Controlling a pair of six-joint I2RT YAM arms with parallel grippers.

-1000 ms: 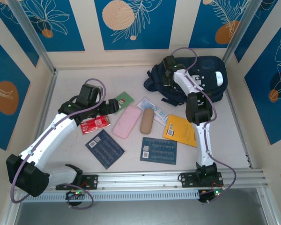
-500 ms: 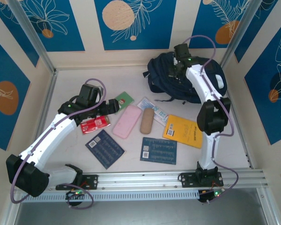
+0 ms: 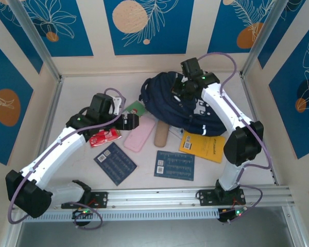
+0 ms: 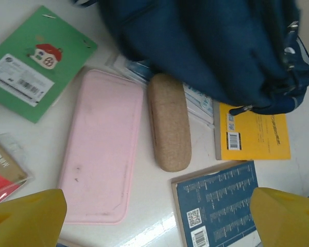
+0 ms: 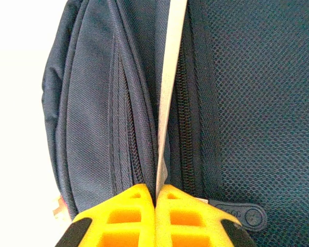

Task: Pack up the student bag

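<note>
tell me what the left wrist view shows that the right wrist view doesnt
Left wrist view: a pink flat case, a cork-brown oval glasses case, a green house-picture card, a yellow book and a blue booklet, between the left jaws, wide open. Right wrist view: the right jaws, yellow, shut on a thin white strip beside a zip. Both: the dark navy fabric backpack.

A robot test cell. Blue printed panels [image 3: 165, 31] and aluminium posts [image 3: 36, 41] enclose a white tabletop [image 3: 77, 90].
</note>
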